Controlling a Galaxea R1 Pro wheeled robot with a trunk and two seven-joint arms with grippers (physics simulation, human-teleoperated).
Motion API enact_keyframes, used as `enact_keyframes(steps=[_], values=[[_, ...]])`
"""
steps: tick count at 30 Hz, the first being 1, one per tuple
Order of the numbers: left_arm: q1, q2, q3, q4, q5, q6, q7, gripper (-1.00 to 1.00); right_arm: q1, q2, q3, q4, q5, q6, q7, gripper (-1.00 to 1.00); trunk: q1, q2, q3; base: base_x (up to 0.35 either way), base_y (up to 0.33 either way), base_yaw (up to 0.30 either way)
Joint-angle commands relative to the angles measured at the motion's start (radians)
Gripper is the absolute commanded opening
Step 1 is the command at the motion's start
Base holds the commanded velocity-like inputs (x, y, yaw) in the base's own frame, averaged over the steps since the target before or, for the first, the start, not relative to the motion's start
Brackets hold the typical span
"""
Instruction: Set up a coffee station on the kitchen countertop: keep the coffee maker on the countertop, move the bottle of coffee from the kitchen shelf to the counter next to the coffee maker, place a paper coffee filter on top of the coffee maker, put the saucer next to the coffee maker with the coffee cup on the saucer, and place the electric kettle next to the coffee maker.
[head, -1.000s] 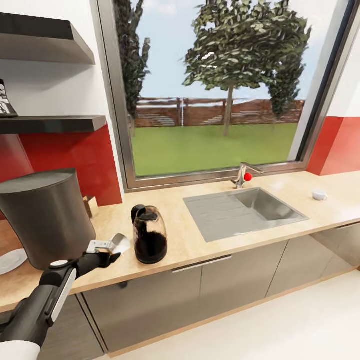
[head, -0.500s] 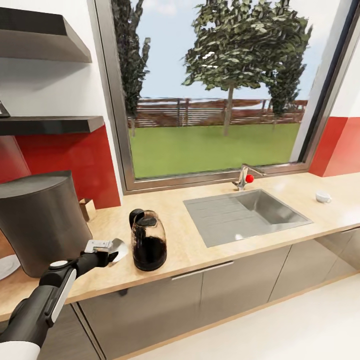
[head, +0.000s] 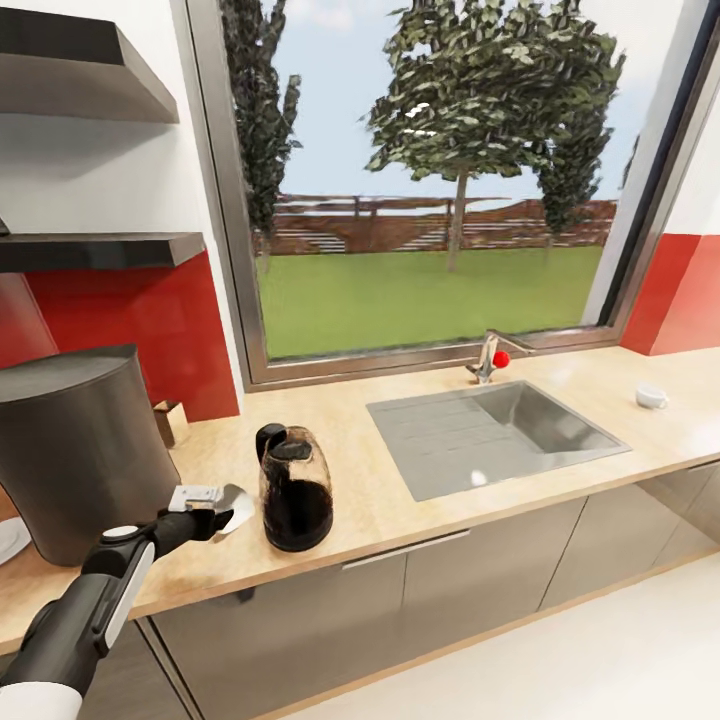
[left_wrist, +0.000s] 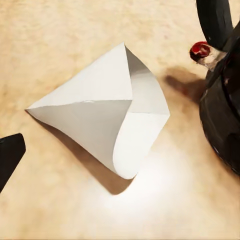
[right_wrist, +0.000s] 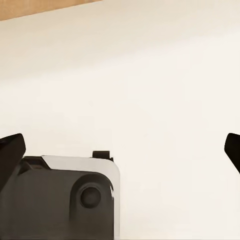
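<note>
Lying on the desk: paper coffee filter, folded cone, mouth facing the electric kettle just beside it, coffee maker on the other side. Likely near weightless, limp, easily crushed or pushed along the smooth top; best pinched at the raised open lip or along a crease, not pressed flat. Left end effector hovering by the filter, fingers apart, nothing held. Right end effector spread wide, empty, over pale floor.

steel sink set in worktop, red-knob tap behind it, window, red backsplash
</note>
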Motion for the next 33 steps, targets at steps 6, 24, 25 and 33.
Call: enact_keyframes(steps=[6,24,25,33], values=[[-0.001,-0.002,0.001,0.015,0.004,0.005,-0.003,1.0,-0.001,-0.001,0.0,0.028,0.001,-0.002,0.002,1.0,0.001,-0.002,-0.002,0.02,0.0,0.0],[0.001,0.007,0.009,0.036,-0.002,0.004,-0.003,1.0,-0.001,0.004,0.002,0.035,0.001,-0.002,0.005,1.0,0.001,-0.002,-0.002,0.057,0.0,0.0],[0.001,0.007,0.009,0.035,-0.003,0.005,-0.002,1.0,-0.001,0.003,0.002,0.035,0.001,-0.002,0.005,1.0,0.001,-0.002,-0.002,0.0,0.0,0.0],[0.003,0.007,0.009,0.031,-0.012,0.005,0.032,1.0,-0.001,-0.004,0.003,0.035,0.001,-0.002,0.006,1.0,0.001,-0.002,-0.002,0.0,0.0,0.0]])
